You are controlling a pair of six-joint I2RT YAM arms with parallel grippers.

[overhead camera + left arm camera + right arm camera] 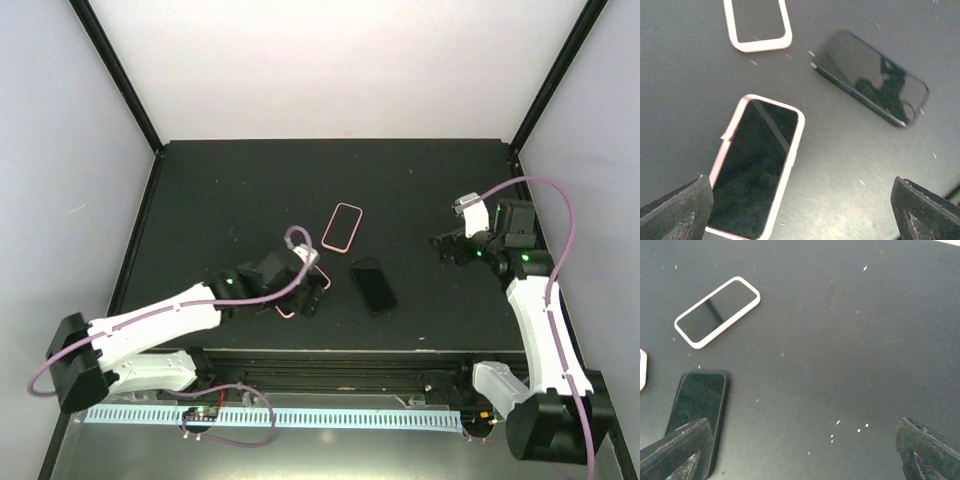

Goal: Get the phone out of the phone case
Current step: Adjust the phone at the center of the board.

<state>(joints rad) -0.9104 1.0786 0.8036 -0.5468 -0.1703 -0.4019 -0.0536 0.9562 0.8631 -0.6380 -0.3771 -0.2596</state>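
A black phone in a pink case [757, 170] lies flat on the dark table, below my left gripper [800, 220], which is open and empty; its left finger [675, 212] is over the case's near end. The case's edge [730, 132] looks bent out at one corner. In the top view this cased phone [290, 308] is mostly hidden under my left gripper [308, 288]. My right gripper [447, 246] is open and empty above the table's right side, well away from the phone. Its fingers [675, 450] frame bare table.
A second pink case [341, 227], seemingly with a dark phone in it, lies behind the cased phone; it also shows in the left wrist view [757, 25] and the right wrist view [717, 311]. A bare black phone [373, 284] lies to the right; it also shows in both wrist views [872, 77] [697, 407].
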